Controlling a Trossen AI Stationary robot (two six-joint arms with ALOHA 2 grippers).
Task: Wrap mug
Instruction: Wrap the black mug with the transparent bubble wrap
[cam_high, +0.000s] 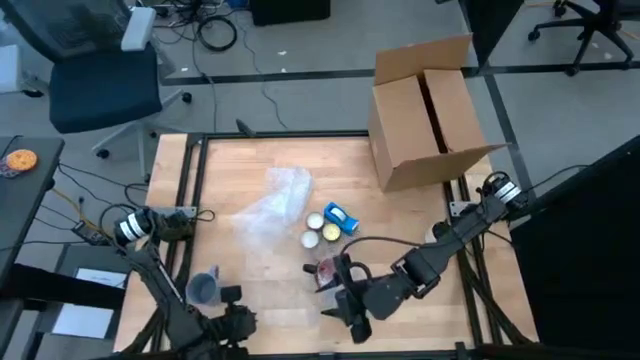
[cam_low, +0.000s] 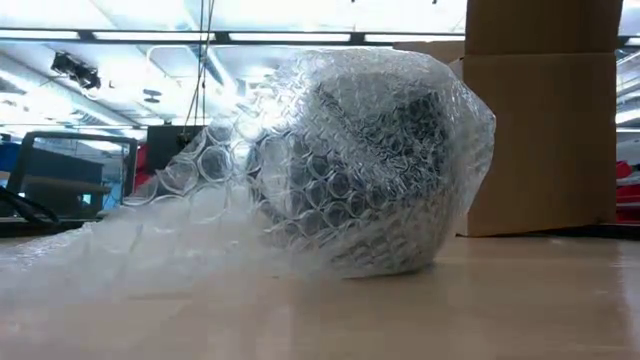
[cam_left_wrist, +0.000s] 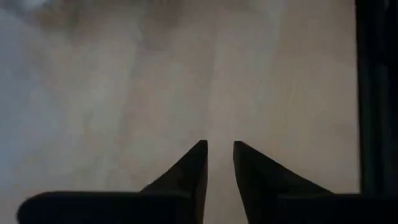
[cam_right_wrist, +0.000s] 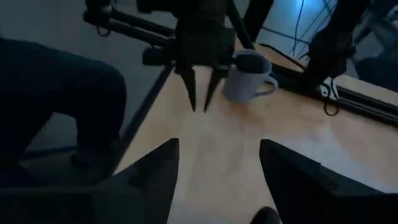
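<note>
High view, cardboard box (cam_high: 425, 115), bubble wrap (cam_high: 272, 205)

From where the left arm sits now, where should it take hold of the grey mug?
Grip the rim wall of the grey mug. It stands upright with its mouth open upward, so coming down from above with one finger inside and one outside looks best. In the right wrist view its handle sticks out on the side away from the left hand, so avoid that side.
</note>
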